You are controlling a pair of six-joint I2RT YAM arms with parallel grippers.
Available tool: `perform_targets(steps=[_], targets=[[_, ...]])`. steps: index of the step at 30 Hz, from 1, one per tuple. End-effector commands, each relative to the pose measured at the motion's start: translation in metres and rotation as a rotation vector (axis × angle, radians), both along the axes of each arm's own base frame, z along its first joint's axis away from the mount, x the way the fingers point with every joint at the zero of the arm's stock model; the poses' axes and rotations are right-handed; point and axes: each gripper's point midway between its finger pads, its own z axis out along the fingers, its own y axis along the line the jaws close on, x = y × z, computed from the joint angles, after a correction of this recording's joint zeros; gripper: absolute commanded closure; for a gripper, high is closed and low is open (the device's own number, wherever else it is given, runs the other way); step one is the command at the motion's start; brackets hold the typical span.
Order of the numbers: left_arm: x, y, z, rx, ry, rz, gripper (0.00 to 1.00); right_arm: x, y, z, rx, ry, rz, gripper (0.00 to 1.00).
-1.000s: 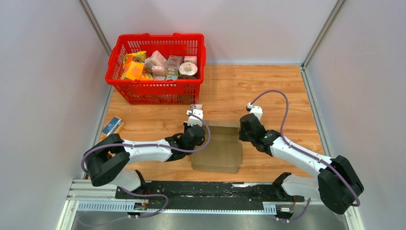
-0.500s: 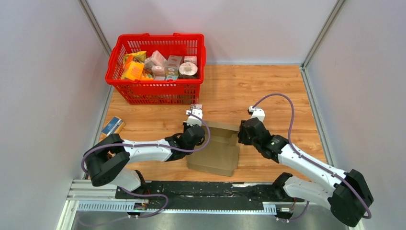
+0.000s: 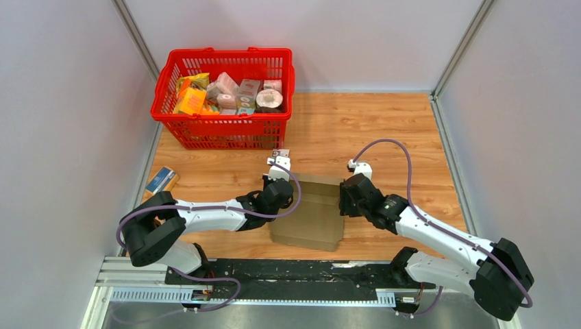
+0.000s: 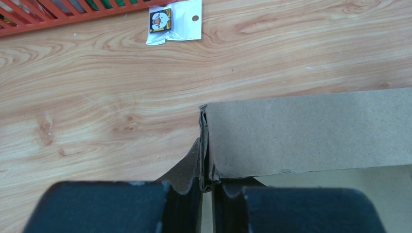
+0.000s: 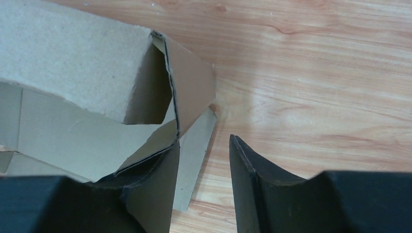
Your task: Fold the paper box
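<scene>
The step in hand looked like raising and locking the side walls. The plain brown corrugated cardboard paper box sat on the wooden table toward its 6 o'clock edge, between the two arms. The red plastic basket of groceries stood well apart at the box's 11 o'clock.

The black two-finger left gripper was pressed onto the standing edge at the box's 10 o'clock corner, pinching the doubled cardboard there. The black two-finger right gripper stood spread at the 2 o'clock corner, holding nothing. One finger lay against the folded corner, the other over bare wood.

The box was only half-formed: its far wall was up and its right end wall bowed and gaping, with a loose flap lying flat on the table beneath. The next move probably called for the right gripper to close on that end wall and tuck it square, while the left kept its corner steady.
</scene>
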Motion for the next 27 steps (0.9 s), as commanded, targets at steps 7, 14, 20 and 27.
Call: perform_targets(steps=[7,14,20,27], targets=[[0.001,-0.008,0.013,-0.051,-0.026,-0.011,1.0,0.062,0.024,0.054,0.101,-0.394,-0.022,0.55],[0.002,-0.007,0.014,-0.054,-0.029,-0.008,1.0,0.082,0.032,0.056,0.109,-0.552,-0.041,0.67],[0.001,-0.007,0.013,-0.054,-0.029,-0.007,1.0,0.093,0.03,0.059,0.078,-0.699,-0.167,1.0],[0.001,-0.005,0.015,-0.067,-0.036,0.0,1.0,0.107,0.044,0.028,-0.036,-0.689,-0.249,0.81]])
